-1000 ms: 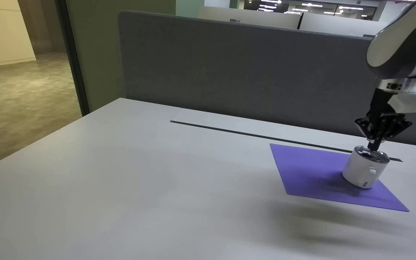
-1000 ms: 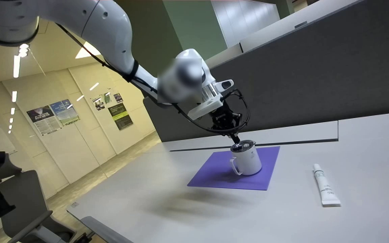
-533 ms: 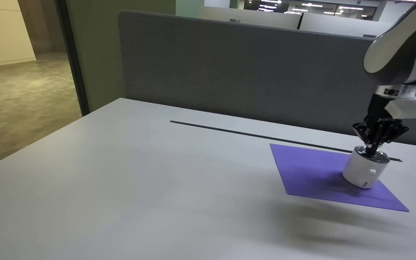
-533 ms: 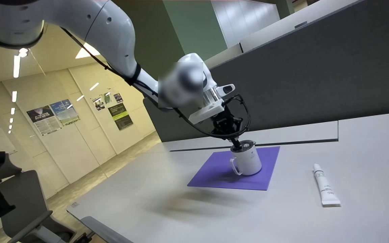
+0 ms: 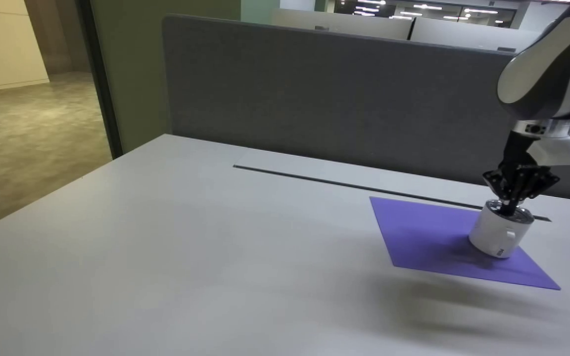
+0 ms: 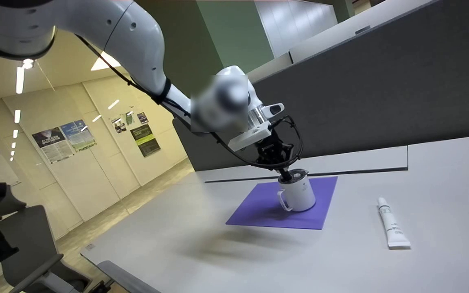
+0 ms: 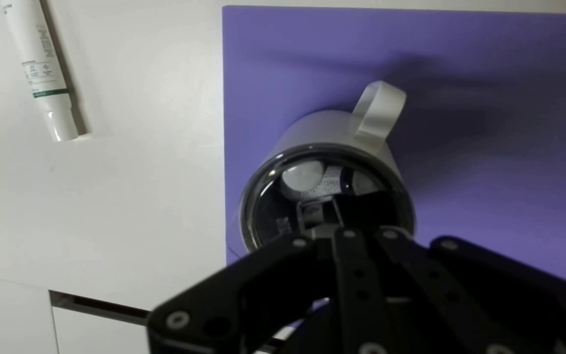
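- Your smooth white bench backs onto a matte grey divider; an office chair stands past its corner in an exterior view.
- On the flat purple mat, the round white mug stands upright near the edge facing a slim tube.
- It has a glossy see-through lid.
- Your jaws are together, ending at the lid; contact can't be told.

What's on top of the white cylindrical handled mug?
A glossy dark round lid, with the shut black pincer over it; whether they touch is unclear. In the wrist view, the pincer covers the lid's lower part.
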`<state>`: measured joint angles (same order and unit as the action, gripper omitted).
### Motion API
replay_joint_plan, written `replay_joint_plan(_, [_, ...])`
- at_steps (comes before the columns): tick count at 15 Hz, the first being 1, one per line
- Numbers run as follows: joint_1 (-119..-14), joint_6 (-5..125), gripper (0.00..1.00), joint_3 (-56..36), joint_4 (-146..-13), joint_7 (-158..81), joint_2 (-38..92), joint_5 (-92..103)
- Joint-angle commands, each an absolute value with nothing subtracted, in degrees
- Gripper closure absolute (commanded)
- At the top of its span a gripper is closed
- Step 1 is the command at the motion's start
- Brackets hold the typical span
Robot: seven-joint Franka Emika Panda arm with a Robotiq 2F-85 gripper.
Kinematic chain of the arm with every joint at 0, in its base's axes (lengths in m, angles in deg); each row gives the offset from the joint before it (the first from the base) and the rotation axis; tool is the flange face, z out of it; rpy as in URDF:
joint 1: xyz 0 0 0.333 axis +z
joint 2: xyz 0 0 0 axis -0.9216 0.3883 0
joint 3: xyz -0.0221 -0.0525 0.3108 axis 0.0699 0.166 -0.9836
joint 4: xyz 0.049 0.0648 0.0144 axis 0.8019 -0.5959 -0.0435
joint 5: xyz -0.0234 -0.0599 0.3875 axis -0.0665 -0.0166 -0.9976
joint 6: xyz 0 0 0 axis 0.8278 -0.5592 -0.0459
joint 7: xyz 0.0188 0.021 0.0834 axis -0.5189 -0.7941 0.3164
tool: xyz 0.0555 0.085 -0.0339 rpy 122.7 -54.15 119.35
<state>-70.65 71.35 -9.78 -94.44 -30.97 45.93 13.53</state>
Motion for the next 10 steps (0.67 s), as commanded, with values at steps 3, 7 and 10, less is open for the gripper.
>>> replay_joint_plan(3, [-70.15,72.67,1.00,-8.41,-94.14,-31.10,46.61,14.23])
replay_joint_plan(7, [-70.05,73.40,1.00,-7.70,-94.03,-31.28,46.81,14.61])
replay_joint_plan(10, [-70.32,73.37,1.00,-7.99,-93.80,-31.13,46.88,14.01])
